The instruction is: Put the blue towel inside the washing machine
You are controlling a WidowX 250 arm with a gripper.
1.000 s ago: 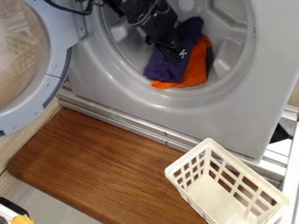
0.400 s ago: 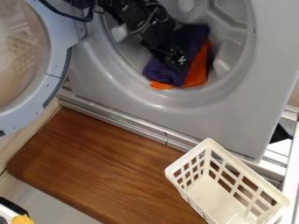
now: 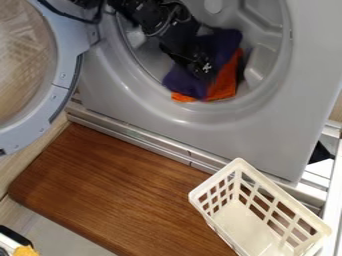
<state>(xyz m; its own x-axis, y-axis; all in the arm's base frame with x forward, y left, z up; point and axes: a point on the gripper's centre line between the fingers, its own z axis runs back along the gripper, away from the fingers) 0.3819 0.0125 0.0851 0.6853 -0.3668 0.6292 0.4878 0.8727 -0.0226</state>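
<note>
one board [image 3: 120, 190], one purple cloth [image 3: 179, 82], one orange [image 3: 225, 84] inside washer [image 3: 267, 130], jaws' opening, hold unclear

I note a brown wooden board [image 3: 120, 190], corner rounded at left, grain running diagonally. Pale wood-look surface [image 3: 33, 155] along its upper-left side; grey surface [image 3: 63, 232] at lower left. Metal rail [image 3: 133, 136] slants along the board's upper edge. White frame [image 3: 334, 200] at right. Light: soft sheen on the rail.
</note>
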